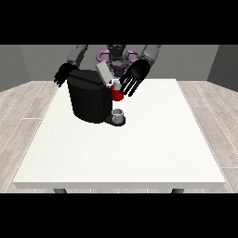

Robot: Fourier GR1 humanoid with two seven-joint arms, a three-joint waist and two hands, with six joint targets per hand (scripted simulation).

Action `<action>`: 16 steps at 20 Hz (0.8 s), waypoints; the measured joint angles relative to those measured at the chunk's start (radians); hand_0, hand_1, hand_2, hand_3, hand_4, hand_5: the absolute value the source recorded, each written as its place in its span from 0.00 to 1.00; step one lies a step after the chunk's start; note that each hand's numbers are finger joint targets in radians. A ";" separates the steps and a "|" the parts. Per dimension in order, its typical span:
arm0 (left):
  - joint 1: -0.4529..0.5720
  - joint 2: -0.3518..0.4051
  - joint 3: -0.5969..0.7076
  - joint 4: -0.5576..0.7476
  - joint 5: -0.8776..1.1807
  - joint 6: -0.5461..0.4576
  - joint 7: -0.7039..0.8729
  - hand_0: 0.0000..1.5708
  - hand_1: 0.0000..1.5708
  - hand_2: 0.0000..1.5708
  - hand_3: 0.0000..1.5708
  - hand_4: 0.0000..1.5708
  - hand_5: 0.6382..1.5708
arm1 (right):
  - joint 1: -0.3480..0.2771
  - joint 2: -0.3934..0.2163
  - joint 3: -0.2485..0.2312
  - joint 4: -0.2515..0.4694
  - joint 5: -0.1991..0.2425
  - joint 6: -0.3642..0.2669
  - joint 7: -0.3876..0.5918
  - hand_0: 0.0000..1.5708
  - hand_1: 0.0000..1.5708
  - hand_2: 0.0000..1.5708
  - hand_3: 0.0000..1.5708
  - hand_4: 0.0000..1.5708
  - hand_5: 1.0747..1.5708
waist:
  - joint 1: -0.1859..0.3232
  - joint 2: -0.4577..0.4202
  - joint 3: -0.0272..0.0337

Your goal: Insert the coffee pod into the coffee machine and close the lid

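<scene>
The black coffee machine [89, 101] stands on the white table [139, 153] toward eleven o'clock, its grey lid [104, 73] tilted up. The hand at the view's right [135, 76] hangs with fingers spread and straight, holding nothing, just at one o'clock of a red thing at the machine [117, 94]. The hand at the view's left [62, 74] sits behind the machine; its fingers perhaps relaxed, I cannot tell. A grey thing [118, 114], maybe a cup, sits at the machine's base
</scene>
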 measured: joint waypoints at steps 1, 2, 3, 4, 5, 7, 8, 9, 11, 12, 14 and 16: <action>-0.003 -0.003 -0.001 -0.001 -0.002 -0.004 0.005 0.00 0.00 0.00 0.00 0.00 1.00 | -0.004 0.003 0.000 0.008 0.000 -0.003 0.000 0.00 0.00 0.00 0.00 0.24 1.00 | 0.003 0.000 -0.0006; 0.007 -0.002 -0.002 -0.002 -0.007 0.002 0.002 0.00 0.00 0.00 0.00 0.00 1.00 | 0.000 -0.006 -0.007 0.006 -0.008 0.007 0.007 0.00 0.00 0.00 0.00 0.22 1.00 | 0.001 -0.008 -0.0007; 0.009 -0.003 -0.004 -0.006 -0.009 0.000 -0.004 0.00 0.00 0.00 0.00 0.00 1.00 | -0.004 -0.008 -0.014 0.011 -0.010 0.004 0.007 0.00 0.00 0.00 0.00 0.23 1.00 | 0.007 -0.009 -0.0009; 0.014 -0.004 -0.004 -0.006 -0.010 -0.004 -0.005 0.00 0.00 0.00 0.00 0.00 1.00 | 0.001 -0.013 -0.015 0.016 -0.009 0.006 0.009 0.00 0.00 0.00 0.00 0.22 1.00 | 0.009 -0.015 -0.0012; 0.012 0.003 -0.002 -0.005 -0.011 -0.010 -0.006 0.00 0.00 0.00 0.00 0.00 1.00 | 0.006 -0.010 -0.012 0.017 -0.004 0.000 0.009 0.00 0.00 0.00 0.00 0.22 1.00 | 0.010 -0.018 -0.0015; 0.018 -0.010 -0.006 -0.012 -0.013 -0.022 0.003 0.00 0.00 0.00 0.00 0.00 1.00 | 0.012 -0.020 -0.026 0.039 -0.011 0.009 0.004 0.00 0.00 0.00 0.00 0.25 1.00 | 0.023 -0.036 -0.0017; 0.011 -0.010 -0.005 -0.015 -0.012 -0.032 0.008 0.00 0.00 0.00 0.00 0.00 1.00 | 0.009 -0.016 -0.025 0.048 -0.008 0.004 -0.001 0.00 0.00 0.00 0.00 0.24 1.00 | 0.028 -0.039 -0.0018; 0.006 -0.015 -0.005 -0.018 -0.012 -0.037 0.017 0.00 0.00 0.00 0.00 0.00 1.00 | 0.004 -0.015 -0.027 0.057 -0.009 0.002 -0.001 0.00 0.00 0.00 0.00 0.24 1.00 | 0.032 -0.042 -0.0018; 0.022 -0.021 -0.005 -0.022 -0.015 -0.034 0.015 0.00 0.00 0.00 0.00 0.00 1.00 | 0.014 -0.013 -0.028 0.062 -0.010 0.002 -0.005 0.00 0.00 0.00 0.00 0.26 1.00 | 0.039 -0.057 -0.0019; 0.035 -0.032 -0.007 -0.029 -0.017 -0.026 0.016 0.00 0.00 0.00 0.00 0.00 1.00 | 0.024 -0.011 -0.030 0.069 -0.008 -0.002 -0.014 0.00 0.00 0.00 0.00 0.26 1.00 | 0.046 -0.067 -0.0021; 0.057 -0.040 -0.001 -0.036 -0.012 -0.020 0.014 0.00 0.00 0.00 0.00 0.00 1.00 | 0.046 -0.013 -0.034 0.077 -0.015 0.008 -0.032 0.00 0.00 0.00 0.00 0.25 1.00 | 0.053 -0.084 -0.0021; 0.078 -0.077 0.005 -0.047 0.004 -0.022 0.027 0.00 0.00 0.00 0.00 0.00 1.00 | 0.065 -0.004 -0.041 0.096 -0.018 0.000 -0.043 0.00 0.00 0.00 0.00 0.27 1.00 | 0.072 -0.116 -0.0022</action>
